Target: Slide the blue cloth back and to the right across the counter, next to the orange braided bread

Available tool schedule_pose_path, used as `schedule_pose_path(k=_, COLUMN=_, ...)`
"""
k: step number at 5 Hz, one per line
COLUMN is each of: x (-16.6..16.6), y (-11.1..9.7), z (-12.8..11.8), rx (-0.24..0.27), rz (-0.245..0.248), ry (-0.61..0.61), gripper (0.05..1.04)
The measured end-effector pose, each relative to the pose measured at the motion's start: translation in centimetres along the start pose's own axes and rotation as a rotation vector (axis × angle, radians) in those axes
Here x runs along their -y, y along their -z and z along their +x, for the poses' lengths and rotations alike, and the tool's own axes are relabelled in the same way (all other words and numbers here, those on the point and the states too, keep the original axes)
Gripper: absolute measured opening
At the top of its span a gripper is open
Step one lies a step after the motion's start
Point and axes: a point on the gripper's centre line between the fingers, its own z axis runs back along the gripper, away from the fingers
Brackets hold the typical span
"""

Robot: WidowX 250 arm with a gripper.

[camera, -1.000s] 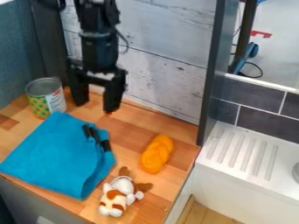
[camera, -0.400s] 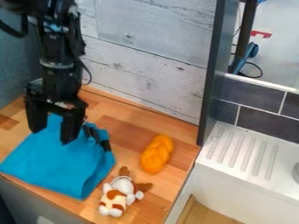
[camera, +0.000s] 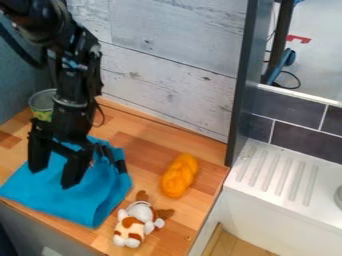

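Note:
The black gripper point(camera: 55, 178) hangs open over the left part of the blue cloth bag point(camera: 93, 200), its two fingers apart with blue cloth visible between them. Whether the tips touch the cloth I cannot tell. Black cord ends lie on the bag's upper right edge. Behind the arm stands a can point(camera: 42, 105), partly hidden by it. To the right of the bag lies an orange braided bread toy point(camera: 179, 176). A brown and white plush dog point(camera: 138, 222) rests near the counter's front edge.
The wooden counter point(camera: 148, 150) meets a whitewashed plank wall point(camera: 174, 65) at the back. A dark upright panel point(camera: 242, 90) borders its right side, with a white ribbed sink drainer point(camera: 280, 172) beyond.
The gripper has moved left and toward the front, from near the can to over the blue bag, and lower in the view. Bag, bread toy and plush stay put.

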Motion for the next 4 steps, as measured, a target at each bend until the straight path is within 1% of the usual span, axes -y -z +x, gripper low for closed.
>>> schedule_pose_path(k=1, x=-0.1, y=1.2, z=-0.1, rx=-0.04, rz=-0.011, ry=0.026, gripper=1.001)
schedule_pose_path(k=2, x=0.0, y=2.5, z=0.1, rx=-0.044, rz=-0.063, ry=0.059, gripper=1.001)
schedule_pose_path(k=3, x=0.0, y=3.1, z=0.8, rx=-0.067, rz=-0.07, ry=0.071, gripper=1.0)
schedule_pose_path(k=4, x=-0.2, y=2.9, z=1.8, rx=-0.089, rz=-0.065, ry=0.079, gripper=1.0)
